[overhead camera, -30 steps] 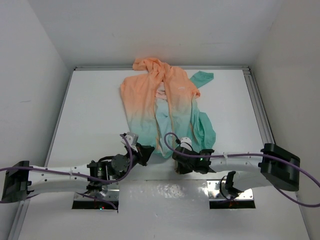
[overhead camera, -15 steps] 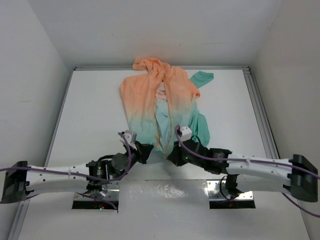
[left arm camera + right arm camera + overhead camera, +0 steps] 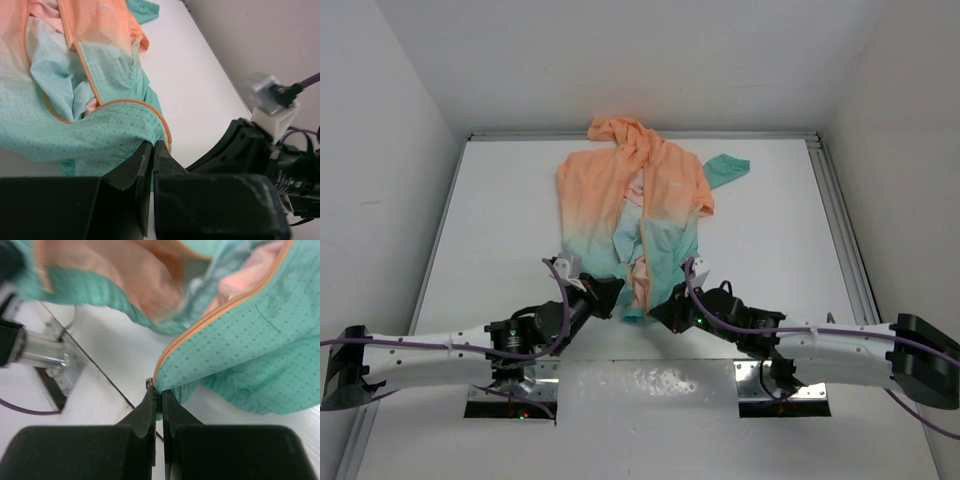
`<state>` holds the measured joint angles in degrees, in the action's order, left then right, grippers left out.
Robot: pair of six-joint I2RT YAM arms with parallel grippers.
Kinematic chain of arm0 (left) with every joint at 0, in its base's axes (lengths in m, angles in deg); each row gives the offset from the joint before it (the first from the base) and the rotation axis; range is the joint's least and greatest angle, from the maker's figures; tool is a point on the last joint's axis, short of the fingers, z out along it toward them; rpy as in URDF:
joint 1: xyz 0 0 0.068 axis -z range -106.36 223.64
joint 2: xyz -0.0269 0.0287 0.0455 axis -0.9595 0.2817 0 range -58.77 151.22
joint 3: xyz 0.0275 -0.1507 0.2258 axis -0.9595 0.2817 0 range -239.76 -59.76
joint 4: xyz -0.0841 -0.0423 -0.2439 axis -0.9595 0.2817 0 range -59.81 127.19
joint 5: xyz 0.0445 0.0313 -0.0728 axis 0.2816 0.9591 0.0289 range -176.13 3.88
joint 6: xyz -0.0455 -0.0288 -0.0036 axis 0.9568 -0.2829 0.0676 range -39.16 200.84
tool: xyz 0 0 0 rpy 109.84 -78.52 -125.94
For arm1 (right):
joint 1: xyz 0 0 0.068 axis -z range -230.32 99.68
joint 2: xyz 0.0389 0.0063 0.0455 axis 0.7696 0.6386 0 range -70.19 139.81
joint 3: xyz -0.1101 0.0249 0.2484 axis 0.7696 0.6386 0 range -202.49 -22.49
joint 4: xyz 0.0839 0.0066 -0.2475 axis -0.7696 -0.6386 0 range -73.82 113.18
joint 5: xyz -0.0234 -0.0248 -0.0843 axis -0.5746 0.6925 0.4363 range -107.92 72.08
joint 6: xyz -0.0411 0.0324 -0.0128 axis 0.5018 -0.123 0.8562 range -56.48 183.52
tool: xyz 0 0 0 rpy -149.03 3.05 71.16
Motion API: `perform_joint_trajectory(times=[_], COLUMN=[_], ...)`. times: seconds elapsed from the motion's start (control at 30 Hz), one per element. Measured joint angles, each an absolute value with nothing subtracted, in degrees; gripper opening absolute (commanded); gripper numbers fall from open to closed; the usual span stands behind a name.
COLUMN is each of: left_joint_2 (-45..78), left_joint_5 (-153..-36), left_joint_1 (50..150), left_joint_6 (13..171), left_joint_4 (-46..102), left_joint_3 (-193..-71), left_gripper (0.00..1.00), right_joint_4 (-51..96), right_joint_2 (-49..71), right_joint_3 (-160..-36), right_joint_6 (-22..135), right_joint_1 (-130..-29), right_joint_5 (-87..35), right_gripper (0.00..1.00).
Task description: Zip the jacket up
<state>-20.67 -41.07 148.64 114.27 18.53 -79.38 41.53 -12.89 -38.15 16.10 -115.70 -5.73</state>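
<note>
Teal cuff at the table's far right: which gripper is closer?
Right. The right gripper pinches the jacket hem on the same side as the teal cuff; the left gripper pinches the other front edge, farther left.

A white matte surface (image 3: 500,230) fills the overhead view, boxed in by plain white panels: a back wall (image 3: 640,60) at the surface's far edge, and a left wall (image 3: 375,150) and a right wall (image 3: 910,140) rising from its sides. A thin grey metal rail (image 3: 837,220) lines the surface's right edge. The light is soft and even. A glossier strip (image 3: 650,385) at the surface's near edge shows faint speckled reflections.
</note>
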Motion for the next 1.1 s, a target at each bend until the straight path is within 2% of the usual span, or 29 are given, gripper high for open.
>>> perform_joint_trajectory(times=[0.27,0.73,1.1], left_joint_2=[-21.17,-20.71,-22.26], left_joint_5=[-42.20,-48.00,-50.25], left_joint_1=[148.57,148.55,148.55], left_joint_6=[116.07,118.32,121.33], left_joint_4=[17.88,11.98,9.62], left_joint_3=[-78.41,-76.05,-74.20], left_gripper=[0.00,0.00,0.00], right_joint_4=[55.30,71.56,79.24], right_joint_2=[-20.17,-20.82,-20.65], right_joint_3=[-32.49,-25.45,-25.06], right_joint_6=[15.77,12.91,12.32], right_joint_1=[-115.70,-115.70,-115.70], right_joint_5=[-4.60,-4.49,-4.97], right_gripper=[0.00,0.00,0.00])
